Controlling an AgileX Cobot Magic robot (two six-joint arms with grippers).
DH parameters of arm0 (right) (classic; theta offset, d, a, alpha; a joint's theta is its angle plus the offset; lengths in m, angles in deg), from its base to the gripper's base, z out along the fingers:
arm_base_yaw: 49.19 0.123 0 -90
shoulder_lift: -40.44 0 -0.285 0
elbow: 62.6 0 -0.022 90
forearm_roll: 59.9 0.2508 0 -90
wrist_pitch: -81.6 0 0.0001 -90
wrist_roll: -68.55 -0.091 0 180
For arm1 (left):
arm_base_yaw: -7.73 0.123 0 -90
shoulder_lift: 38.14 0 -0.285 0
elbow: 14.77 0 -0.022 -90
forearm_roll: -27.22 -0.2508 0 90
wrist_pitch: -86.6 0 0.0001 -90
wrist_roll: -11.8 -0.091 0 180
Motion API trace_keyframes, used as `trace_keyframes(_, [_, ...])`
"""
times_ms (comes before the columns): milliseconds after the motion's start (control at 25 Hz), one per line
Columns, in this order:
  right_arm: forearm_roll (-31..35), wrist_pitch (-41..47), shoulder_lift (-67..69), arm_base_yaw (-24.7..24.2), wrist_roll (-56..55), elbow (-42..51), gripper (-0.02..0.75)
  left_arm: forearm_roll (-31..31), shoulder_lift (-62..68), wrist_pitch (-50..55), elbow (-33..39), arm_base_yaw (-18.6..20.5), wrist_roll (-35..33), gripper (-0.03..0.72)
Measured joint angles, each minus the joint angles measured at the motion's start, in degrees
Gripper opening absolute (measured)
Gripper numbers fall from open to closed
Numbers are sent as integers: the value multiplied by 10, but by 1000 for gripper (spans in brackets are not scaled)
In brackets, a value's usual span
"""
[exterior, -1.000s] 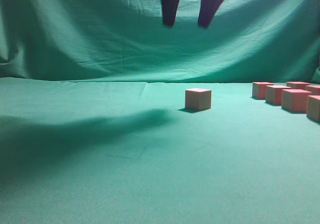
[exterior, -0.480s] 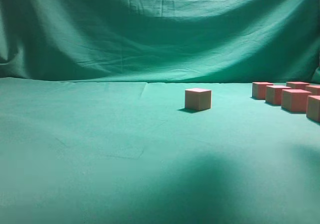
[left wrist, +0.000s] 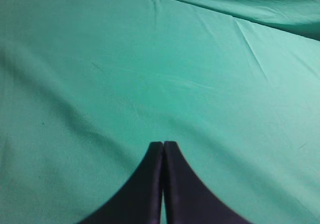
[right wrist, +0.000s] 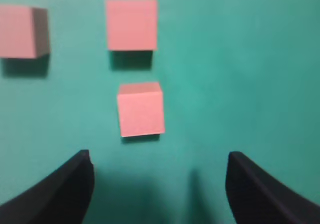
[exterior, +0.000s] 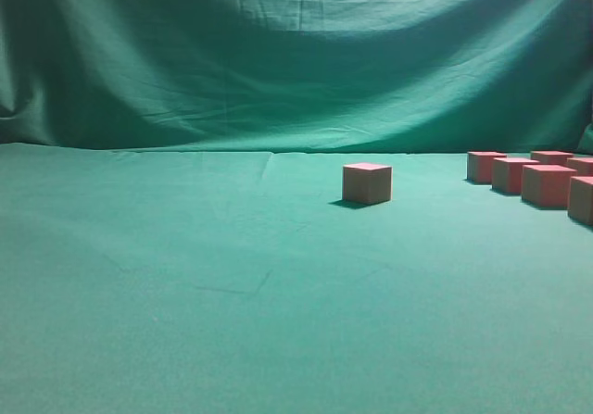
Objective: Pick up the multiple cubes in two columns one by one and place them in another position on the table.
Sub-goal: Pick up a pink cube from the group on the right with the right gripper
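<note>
One cube set down alone, and the right tool now heads back for the next.

A second ago we saw a spread pair of dark fingers high above the lone cube (exterior: 367, 182); now the exterior view is clear of them and of their shadow, so we judge that cube placed, standing mid-bench well apart from the cluster of cubes (exterior: 542, 180) at the far right. The right tool (right wrist: 159, 171) hangs wide open and empty over the green bench (exterior: 185, 284), one cube (right wrist: 141, 109) just ahead of it (slightly blurred, so we cannot say how high it hovers). The left tool (left wrist: 163, 145) is closed on nothing over bare cloth.
</note>
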State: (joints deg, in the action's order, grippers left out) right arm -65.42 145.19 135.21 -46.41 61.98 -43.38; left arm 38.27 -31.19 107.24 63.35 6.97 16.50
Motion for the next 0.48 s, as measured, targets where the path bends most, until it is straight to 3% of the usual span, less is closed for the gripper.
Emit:
trace_keyframes(160, [25, -65, 0, -24, 11, 57, 527, 0, 0, 0, 0, 0, 0, 0])
trace_keyframes(480, [32, -182, 30, -25, 24, 103, 527, 0, 0, 0, 0, 0, 0, 0])
